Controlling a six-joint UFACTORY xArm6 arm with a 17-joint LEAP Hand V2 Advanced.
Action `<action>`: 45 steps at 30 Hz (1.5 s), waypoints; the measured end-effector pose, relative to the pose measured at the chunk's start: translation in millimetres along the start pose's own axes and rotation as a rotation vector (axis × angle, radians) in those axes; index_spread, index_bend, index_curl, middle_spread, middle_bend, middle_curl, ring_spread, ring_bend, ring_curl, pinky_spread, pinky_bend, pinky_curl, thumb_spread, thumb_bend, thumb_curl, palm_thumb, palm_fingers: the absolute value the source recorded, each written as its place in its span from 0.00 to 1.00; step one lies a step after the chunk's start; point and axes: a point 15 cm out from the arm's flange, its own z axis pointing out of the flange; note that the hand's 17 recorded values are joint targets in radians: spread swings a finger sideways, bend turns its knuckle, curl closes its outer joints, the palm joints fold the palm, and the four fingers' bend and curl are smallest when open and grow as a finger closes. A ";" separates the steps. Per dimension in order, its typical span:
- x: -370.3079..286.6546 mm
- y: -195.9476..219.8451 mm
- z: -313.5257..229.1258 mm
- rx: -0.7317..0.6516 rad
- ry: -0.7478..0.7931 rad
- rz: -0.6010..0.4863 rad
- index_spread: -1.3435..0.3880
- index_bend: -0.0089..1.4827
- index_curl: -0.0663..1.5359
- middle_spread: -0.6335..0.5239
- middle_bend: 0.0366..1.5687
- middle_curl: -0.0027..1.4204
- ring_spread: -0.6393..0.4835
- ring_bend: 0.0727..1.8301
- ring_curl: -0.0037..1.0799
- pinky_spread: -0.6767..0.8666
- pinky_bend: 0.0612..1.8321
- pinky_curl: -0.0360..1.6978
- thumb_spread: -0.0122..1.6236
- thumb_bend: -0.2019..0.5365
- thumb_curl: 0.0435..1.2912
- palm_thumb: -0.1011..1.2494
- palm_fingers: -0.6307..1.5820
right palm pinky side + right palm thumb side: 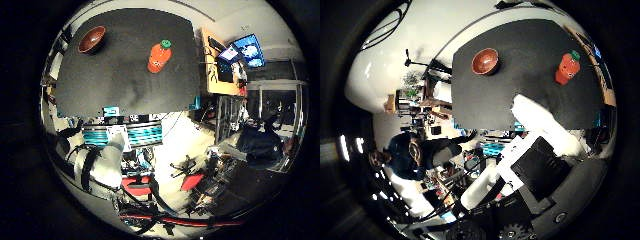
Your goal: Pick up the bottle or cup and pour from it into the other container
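On black tabletop [125,85]: bottle [159,57] upright, bowl [92,39] well apart, open mat between. Thumb-side view alone shows hand [540,150], fingers straight, holding nothing.

One orange bottle [159,57] and one brown bowl [92,39] on one black table [125,85]

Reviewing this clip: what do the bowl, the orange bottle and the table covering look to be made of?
Bowl: probably glazed ceramic or glossy plastic; reddish-brown, with a soft sheen inside.
Orange bottle: likely plastic, smooth and evenly coloured, with a green screw cap.
Table covering: looks like a matte black mat or cloth; no reflections, faint mottling on its surface.
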 end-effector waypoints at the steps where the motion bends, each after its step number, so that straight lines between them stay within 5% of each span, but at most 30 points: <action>1: 0.3 -4.2 4.0 0.009 -0.004 -0.002 0.53 0.12 0.26 0.46 0.12 0.26 0.65 0.08 0.18 0.73 0.18 0.03 0.66 0.25 0.26 0.70 0.49; 8: -1.2 -7.6 0.7 0.048 -0.043 -0.005 0.54 0.11 0.24 0.45 0.12 0.26 0.64 0.10 0.19 0.73 0.22 0.03 0.64 0.23 0.26 0.64 0.48; 14: 15.8 -9.8 -12.6 0.142 -0.106 0.053 0.57 0.11 0.22 0.47 0.13 0.26 0.64 0.12 0.20 0.73 0.27 0.02 0.65 0.22 0.22 0.49 0.47; 24: 85.4 -20.4 -7.3 0.285 -0.238 0.172 0.61 0.10 0.18 0.54 0.15 0.26 0.67 0.21 0.23 0.73 0.41 0.03 0.59 0.23 0.20 0.37 0.39; 45: 218.3 -37.2 77.3 0.518 -0.565 0.225 0.66 0.11 0.22 0.61 0.13 0.24 0.72 0.17 0.22 0.70 0.42 0.02 0.57 0.23 0.21 0.37 0.32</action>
